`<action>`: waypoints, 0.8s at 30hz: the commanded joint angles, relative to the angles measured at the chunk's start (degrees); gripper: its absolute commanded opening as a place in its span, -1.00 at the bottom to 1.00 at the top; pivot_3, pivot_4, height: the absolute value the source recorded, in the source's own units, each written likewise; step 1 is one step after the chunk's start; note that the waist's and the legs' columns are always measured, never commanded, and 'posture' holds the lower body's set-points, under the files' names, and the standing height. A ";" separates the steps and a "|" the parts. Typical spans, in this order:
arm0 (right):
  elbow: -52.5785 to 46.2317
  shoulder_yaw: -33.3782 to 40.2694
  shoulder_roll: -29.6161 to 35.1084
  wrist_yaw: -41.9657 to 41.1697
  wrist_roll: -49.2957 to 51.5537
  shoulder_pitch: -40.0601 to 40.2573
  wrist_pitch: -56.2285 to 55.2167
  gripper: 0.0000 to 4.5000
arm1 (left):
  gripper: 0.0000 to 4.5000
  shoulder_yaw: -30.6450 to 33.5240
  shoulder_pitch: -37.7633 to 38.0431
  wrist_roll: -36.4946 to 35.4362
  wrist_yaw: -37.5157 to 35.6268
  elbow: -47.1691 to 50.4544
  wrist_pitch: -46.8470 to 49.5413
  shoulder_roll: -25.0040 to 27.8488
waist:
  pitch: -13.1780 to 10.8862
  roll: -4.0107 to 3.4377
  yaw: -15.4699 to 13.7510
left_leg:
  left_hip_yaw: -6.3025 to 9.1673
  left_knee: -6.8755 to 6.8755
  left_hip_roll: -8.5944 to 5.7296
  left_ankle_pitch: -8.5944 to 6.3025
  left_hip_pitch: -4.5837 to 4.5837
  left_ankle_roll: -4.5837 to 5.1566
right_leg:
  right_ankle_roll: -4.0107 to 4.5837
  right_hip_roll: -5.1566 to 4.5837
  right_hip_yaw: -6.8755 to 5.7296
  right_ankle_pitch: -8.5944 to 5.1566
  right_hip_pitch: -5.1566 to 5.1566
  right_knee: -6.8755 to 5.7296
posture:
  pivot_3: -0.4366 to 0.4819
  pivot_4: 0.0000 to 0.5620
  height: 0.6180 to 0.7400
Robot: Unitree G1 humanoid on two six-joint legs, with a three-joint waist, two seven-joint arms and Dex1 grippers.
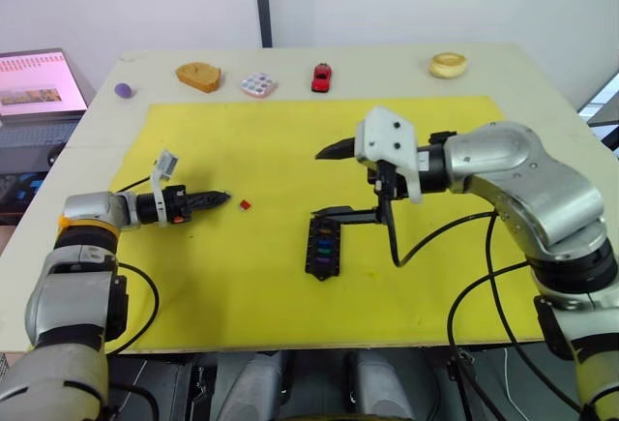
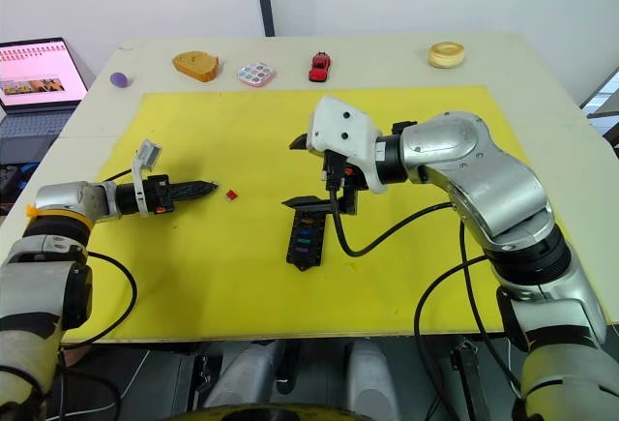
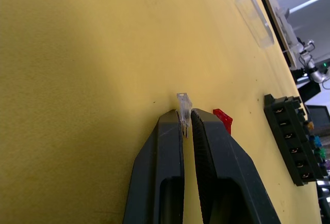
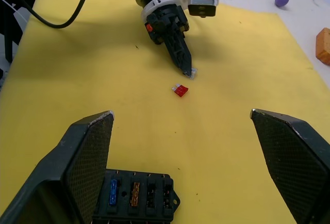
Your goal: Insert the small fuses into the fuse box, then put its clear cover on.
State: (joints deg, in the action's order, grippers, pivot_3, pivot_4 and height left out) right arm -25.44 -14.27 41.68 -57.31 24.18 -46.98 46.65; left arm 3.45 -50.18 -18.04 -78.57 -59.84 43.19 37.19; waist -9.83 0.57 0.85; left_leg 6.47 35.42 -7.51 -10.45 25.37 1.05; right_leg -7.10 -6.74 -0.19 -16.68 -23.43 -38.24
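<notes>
— Grippers first: what has the left gripper (image 3: 184,127) got?
— Its fingers pinch a clear fuse (image 3: 183,102) low over the yellow mat (image 1: 290,150), a red fuse (image 1: 245,204) lying just beside the tips.
— And the right gripper (image 4: 183,126)?
— Spread wide, holding nothing, above the fuse box (image 2: 306,234), which has several coloured fuses seated.
— Anything around?
— The clear cover (image 3: 253,17) lies further off on the mat. Along the desk (image 1: 387,63) edge: bread slice (image 1: 198,75), pastel tile (image 1: 258,84), red toy car (image 1: 321,76), purple ball (image 1: 123,90).

yellow mat (image 1: 271,150), black fuse box (image 1: 322,246), red fuse (image 1: 245,204), clear fuse (image 3: 184,102)
</notes>
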 commanded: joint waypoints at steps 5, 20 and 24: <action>-0.49 0.11 -0.15 -0.03 -0.53 0.00 -1.50 1.00 | -0.91 0.73 1.47 1.08 0.76 -1.37 0.12 0.96 | 0.00 0.00 0.10 | 0.00 0.00 0.00 0.00 0.00 0.00 | 0.00 0.01 0.00 0.00 -0.01 -0.01 | -0.05 -0.47 1.00; -0.69 -0.34 -0.28 -0.13 -0.57 0.11 -1.68 1.00 | -0.91 3.81 6.63 -3.22 -0.77 5.92 8.95 3.13 | 0.00 -0.01 1.02 | -0.01 -0.08 0.03 0.01 0.00 -0.01 | 0.00 0.02 0.03 0.00 -0.06 -0.02 | -0.05 -0.47 1.00; -1.20 -0.30 -0.32 0.04 -0.38 0.37 -1.33 1.00 | -0.91 5.32 12.75 -7.38 -0.41 17.69 14.57 4.23 | 0.01 -0.02 1.98 | -0.04 -0.13 0.04 0.04 0.00 -0.07 | 0.00 0.00 0.06 0.00 -0.08 -0.01 | -0.05 -0.47 1.00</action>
State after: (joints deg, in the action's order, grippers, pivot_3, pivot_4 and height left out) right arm -25.04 -15.32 41.49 -57.37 23.59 -46.19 45.78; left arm 8.32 -40.32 -23.63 -78.97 -45.80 53.83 40.57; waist -9.82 0.55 2.83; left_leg 6.42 35.29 -7.48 -10.42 25.37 0.98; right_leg -7.09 -6.74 -0.11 -16.69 -23.53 -38.25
